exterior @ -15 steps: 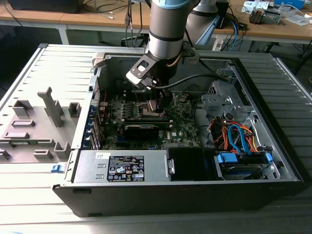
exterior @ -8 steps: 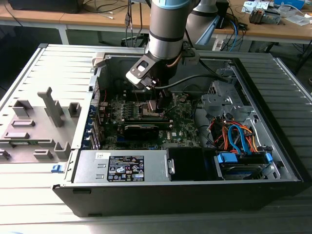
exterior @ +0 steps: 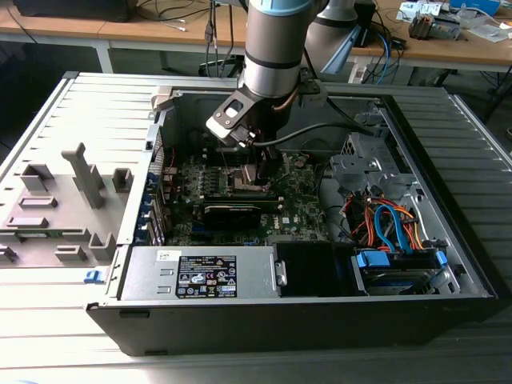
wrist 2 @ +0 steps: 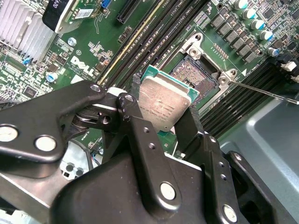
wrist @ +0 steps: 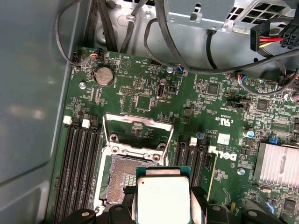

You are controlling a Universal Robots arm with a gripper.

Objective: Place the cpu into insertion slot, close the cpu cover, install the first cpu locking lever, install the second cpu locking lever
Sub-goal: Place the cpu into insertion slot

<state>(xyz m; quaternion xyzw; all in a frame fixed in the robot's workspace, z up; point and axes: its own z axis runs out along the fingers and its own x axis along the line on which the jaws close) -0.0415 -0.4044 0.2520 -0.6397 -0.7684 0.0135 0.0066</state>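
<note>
One load: the gripper (wrist 2: 159, 112) is clamped on the cpu (wrist 2: 164, 100), with a finger pressed to each of two opposite edges
Grey tray (exterior: 56, 204): at the exterior view's left, outside the computer case (exterior: 280, 324), well apart from the work
Motherboard (exterior: 308, 216): green, lying flat on the case floor; the arm reaches down to its middle
Cpu position: above the insertion slot (wrist: 119, 175), overlapping the slot's near part in the first wrist view; whether it touches the socket cannot be told, and it does not look seated
Cpu cover (wrist: 139, 119): standing open on the slot's far side, so the socket's dark centre is bare
Locking lever (wrist 2: 264, 89): a thin metal rod, lying clear of the slot
Facing: silvery metal top towards the wrist cameras, contact side towards the board; it looks slightly tipped against the socket in the second wrist view
Long axis: none to speak of, the chip being square; its edges run roughly along the slot's rim
Doing it well: probably level the chip, square its edges with the rim, and lower it straight, without sliding across the pins
Drive bay (exterior: 398, 268): at the exterior view's right, under orange and blue cables, away from the gripper
</note>
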